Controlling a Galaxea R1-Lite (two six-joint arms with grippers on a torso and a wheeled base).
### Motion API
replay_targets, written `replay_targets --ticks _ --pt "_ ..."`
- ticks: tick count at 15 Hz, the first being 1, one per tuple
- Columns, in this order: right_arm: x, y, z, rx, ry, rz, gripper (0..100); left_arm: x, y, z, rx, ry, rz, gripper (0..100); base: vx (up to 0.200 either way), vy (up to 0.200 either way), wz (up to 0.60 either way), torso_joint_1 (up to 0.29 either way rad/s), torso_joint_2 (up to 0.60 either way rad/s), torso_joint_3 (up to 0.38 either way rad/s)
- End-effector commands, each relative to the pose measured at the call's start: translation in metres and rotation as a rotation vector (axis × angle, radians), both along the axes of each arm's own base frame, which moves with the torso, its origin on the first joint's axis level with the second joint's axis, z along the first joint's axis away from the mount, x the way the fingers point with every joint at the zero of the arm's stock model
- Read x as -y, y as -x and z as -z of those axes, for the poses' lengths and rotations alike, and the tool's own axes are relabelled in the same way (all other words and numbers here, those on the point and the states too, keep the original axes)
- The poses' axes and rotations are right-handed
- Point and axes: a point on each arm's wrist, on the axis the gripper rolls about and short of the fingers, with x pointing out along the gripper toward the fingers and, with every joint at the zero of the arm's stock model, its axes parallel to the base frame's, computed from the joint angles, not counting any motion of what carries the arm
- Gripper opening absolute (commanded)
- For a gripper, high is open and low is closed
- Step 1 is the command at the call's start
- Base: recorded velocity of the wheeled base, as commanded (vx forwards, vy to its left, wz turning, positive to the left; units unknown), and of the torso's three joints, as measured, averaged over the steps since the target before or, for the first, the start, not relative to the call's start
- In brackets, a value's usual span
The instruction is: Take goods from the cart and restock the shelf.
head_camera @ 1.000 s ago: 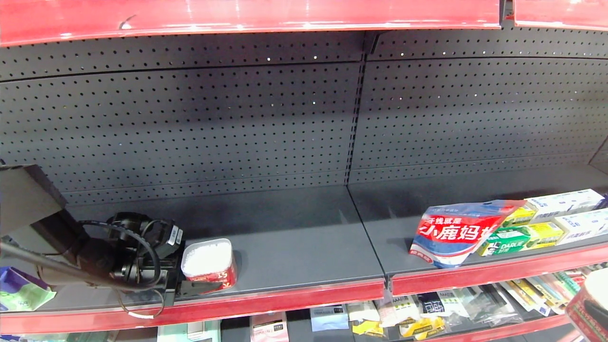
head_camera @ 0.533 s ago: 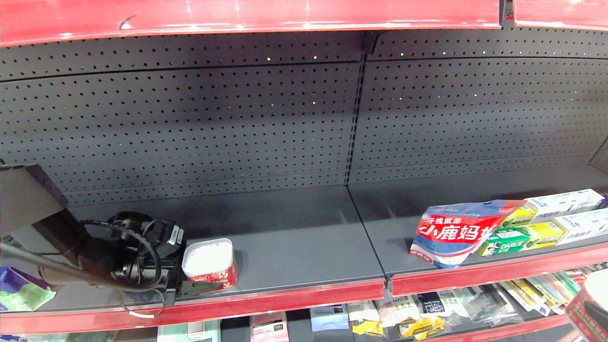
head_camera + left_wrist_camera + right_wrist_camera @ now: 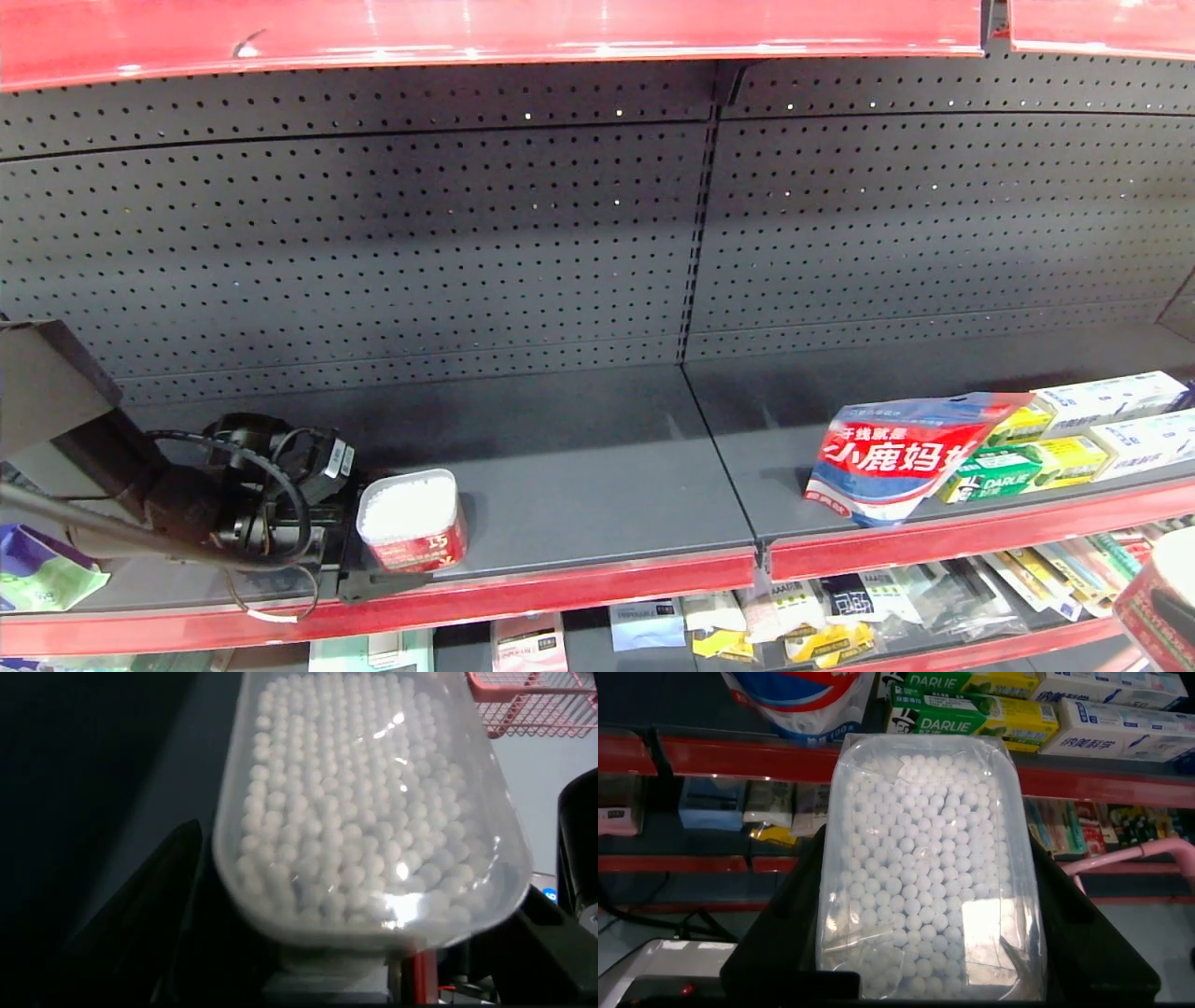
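Your left gripper [image 3: 390, 553] sits low in the left of the head view, on the grey shelf [image 3: 597, 485]. Its pincer is spread wide. The near finger [image 3: 383, 584] lies along the shelf's red front rail [image 3: 560, 571], just clear of the first tub [image 3: 411, 511].

That tub stands upright on the shelf between the fingers. Its clear top faces up and shows packed white tips, and a red label band wraps its lower part. The long axis of its oblong top runs roughly left to right across the frame, in line with your arm's reach. In the left wrist view the tub [image 3: 369, 803] fills the centre, a dark finger [image 3: 173, 905] stands off from its wall, and a pink wire cart [image 3: 537, 705] shows in the upper right corner.

Your right gripper [image 3: 926, 891] is clamped on the second tub [image 3: 920, 784]. The tub's long axis runs up and down the right wrist frame, along the fingers, with the clear face toward the camera. In the head view this tub [image 3: 1156, 597] is in the lower right corner.

Right of centre on the shelf, a red-and-blue pouch [image 3: 896, 457] leans on green boxes [image 3: 1018, 464], with white boxes [image 3: 1111, 394] behind them.
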Motion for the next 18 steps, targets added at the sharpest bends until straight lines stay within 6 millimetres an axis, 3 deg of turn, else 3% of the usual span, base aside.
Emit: replay_targets --ticks 1,14,18 --pt "0.0 0.0 -0.001 0.004 0.0 0.0 0 -0.008 -0.001 -0.004 0.015 -0.004 -0.027 100 0.0 0.0 0.0 0.0 0.0 0.0" --pt "0.0 0.001 -0.003 0.017 0.001 0.0 0 -0.02 -0.002 -0.006 0.027 -0.007 -0.068 100 0.0 0.0 0.0 0.0 0.0 0.0" --pt "0.0 0.002 -0.002 0.017 0.0 -0.006 0 -0.018 0.016 -0.025 0.006 0.025 -0.056 100 0.0 0.0 0.0 0.0 0.0 0.0"
